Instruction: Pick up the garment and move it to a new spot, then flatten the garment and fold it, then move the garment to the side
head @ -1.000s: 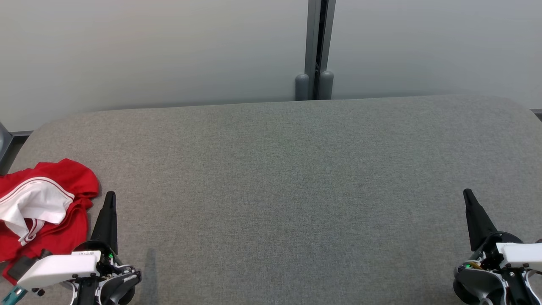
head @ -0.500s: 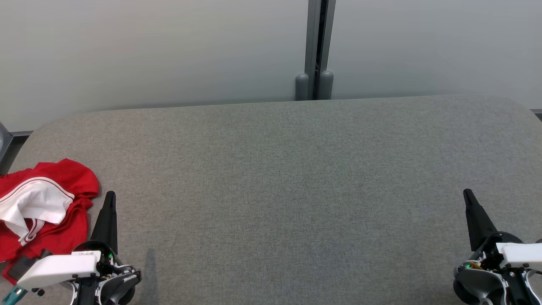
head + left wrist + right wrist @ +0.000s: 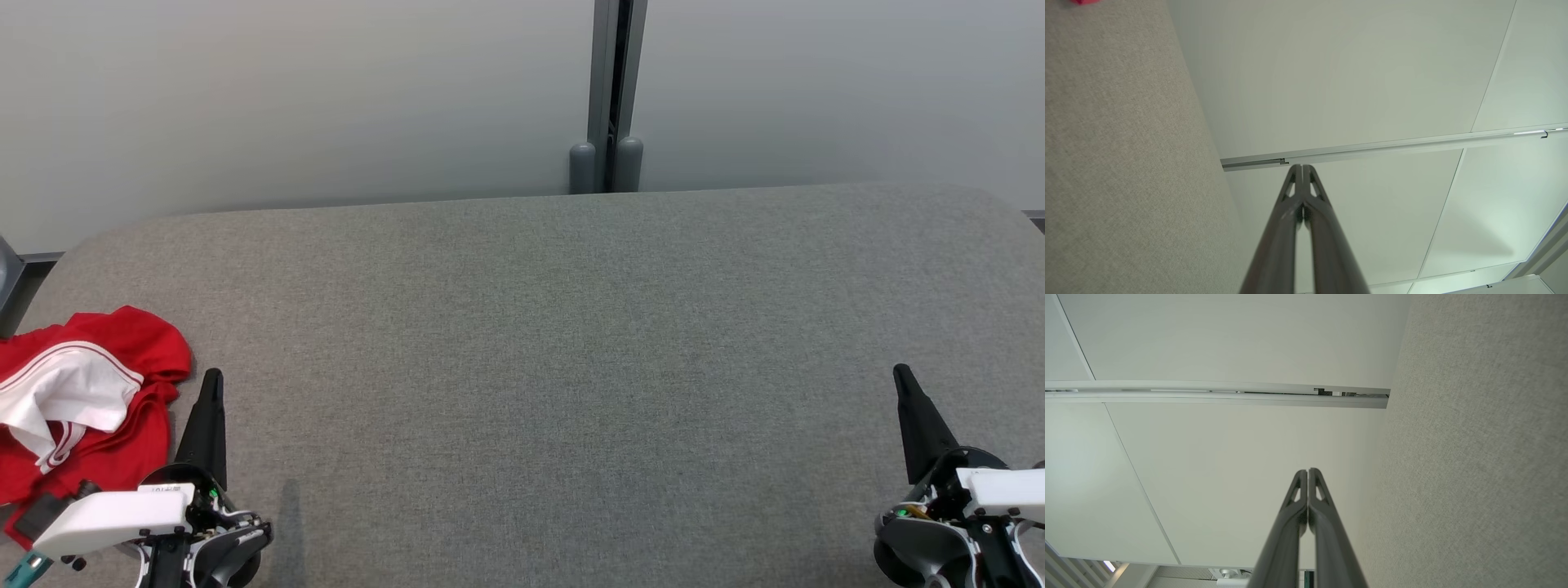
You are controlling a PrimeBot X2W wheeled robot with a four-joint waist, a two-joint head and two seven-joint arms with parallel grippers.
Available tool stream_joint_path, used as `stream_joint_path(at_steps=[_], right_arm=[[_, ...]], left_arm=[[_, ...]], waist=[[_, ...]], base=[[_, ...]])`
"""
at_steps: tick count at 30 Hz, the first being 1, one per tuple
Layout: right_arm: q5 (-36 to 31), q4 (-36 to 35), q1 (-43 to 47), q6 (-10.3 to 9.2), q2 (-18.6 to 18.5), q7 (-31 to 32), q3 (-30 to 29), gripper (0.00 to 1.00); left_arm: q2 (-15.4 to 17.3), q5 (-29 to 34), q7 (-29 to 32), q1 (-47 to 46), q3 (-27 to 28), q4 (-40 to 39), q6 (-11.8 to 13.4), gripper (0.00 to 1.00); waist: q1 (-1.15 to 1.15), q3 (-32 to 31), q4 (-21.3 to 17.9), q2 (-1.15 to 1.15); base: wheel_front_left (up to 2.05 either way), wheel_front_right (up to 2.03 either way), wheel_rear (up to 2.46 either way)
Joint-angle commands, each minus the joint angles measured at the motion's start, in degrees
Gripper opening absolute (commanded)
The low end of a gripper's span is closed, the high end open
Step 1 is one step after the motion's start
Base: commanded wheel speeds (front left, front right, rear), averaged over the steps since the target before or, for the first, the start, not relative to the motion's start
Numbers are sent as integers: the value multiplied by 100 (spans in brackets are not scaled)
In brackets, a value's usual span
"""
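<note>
Left gripper [image 3: 211, 388] fingers pressed together, empty, just beside garment [image 3: 131, 335] | right gripper [image 3: 902, 380] likewise, well apart from garment | garment crumpled on tabletop [image 3: 539, 343] | no change over last second; pickup not begun

We see red-and-white garment [image 3: 77, 400] crumpled at left edge of grey table [image 3: 539, 367]; left gripper [image 3: 211, 384] just beside it, right gripper [image 3: 902, 380] lower right, both closed, empty.
</note>
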Motion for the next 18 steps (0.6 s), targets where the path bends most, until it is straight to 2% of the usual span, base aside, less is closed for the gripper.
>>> stream_joint_path(at_steps=[1,18], right_arm=[[15,-17,50,0,-52,17,-2,0],[15,-17,50,0,-52,16,0,0]], left_arm=[[31,-9,16,-69,19,-15,-33,0],[31,-9,16,-69,19,-15,-33,0]], waist=[[0,0,0,0],[0,0,0,0]], base=[[0,0,0],[0,0,0]])
